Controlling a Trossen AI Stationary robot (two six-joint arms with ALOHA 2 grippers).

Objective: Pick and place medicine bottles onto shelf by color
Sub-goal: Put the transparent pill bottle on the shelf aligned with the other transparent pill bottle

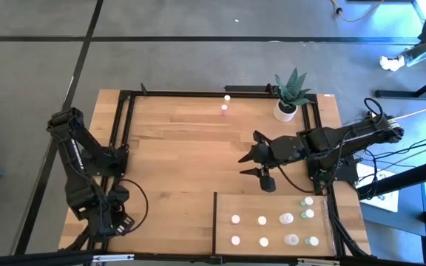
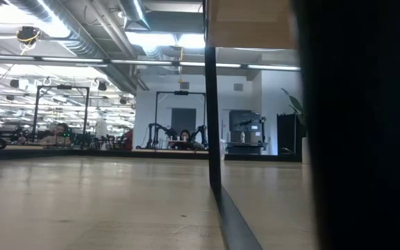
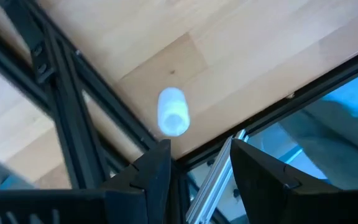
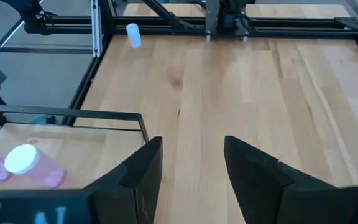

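Pale wood shelf (image 1: 272, 203) holding medicine bottles (image 1: 285, 219), right gripper (image 1: 247, 165) — fingers released, left gripper (image 3: 194, 149) parted — both empty

Bright, even overhead light falls on the tabletop (image 1: 183, 148), with only soft, short shadows under the arms. In the low view, ceiling strip lights (image 2: 165, 38) glare and a dark blurred mass fills the right side. The white bottle (image 3: 173, 111) in the left wrist view is smeared and soft.

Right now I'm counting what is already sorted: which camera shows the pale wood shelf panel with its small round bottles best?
The high view: the whole pale wood shelf panel and about ten small round bottles show. The right wrist view catches one corner and two bottles; the low view only its dark edge and part of its underside; the left wrist view nothing.
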